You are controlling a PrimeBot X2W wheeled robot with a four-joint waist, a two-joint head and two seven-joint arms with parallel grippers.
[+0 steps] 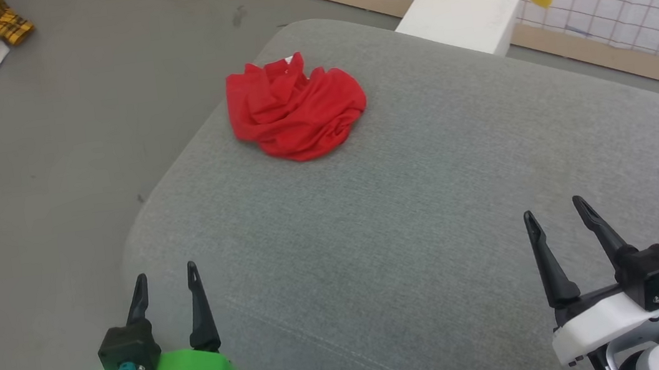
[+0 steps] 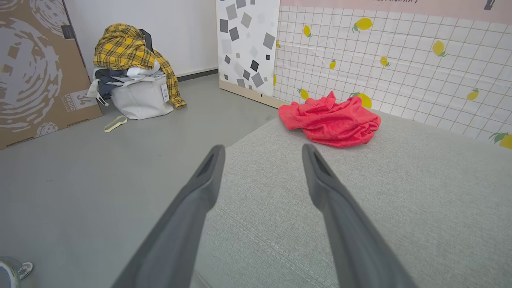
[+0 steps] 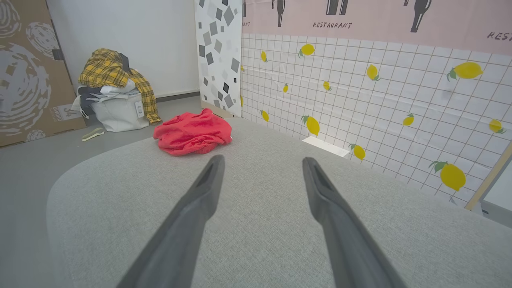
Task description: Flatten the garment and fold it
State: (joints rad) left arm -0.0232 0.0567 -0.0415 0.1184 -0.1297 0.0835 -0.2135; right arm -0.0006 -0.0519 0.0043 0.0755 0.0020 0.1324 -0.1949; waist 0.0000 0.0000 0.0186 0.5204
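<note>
The garment [image 1: 295,110] is a crumpled heap of bright red fabric near the far left corner of the grey cushioned surface [image 1: 433,210]; a small white bit peeks out at its top. It also appears ahead of both wrists as the garment [image 2: 330,122] and the garment [image 3: 193,134]. My left gripper [image 1: 166,279] stands open at the surface's near left edge, empty. At the near right, my right gripper [image 1: 554,213] is open too, holding nothing. Both are far short of the heap.
A white box [image 1: 459,15] stands past the surface's far edge, by the lemon-patterned wall [image 3: 360,100]. On the grey floor at left sits a white bag topped with a yellow plaid cloth [image 2: 128,54], beside a cardboard panel [image 2: 36,68].
</note>
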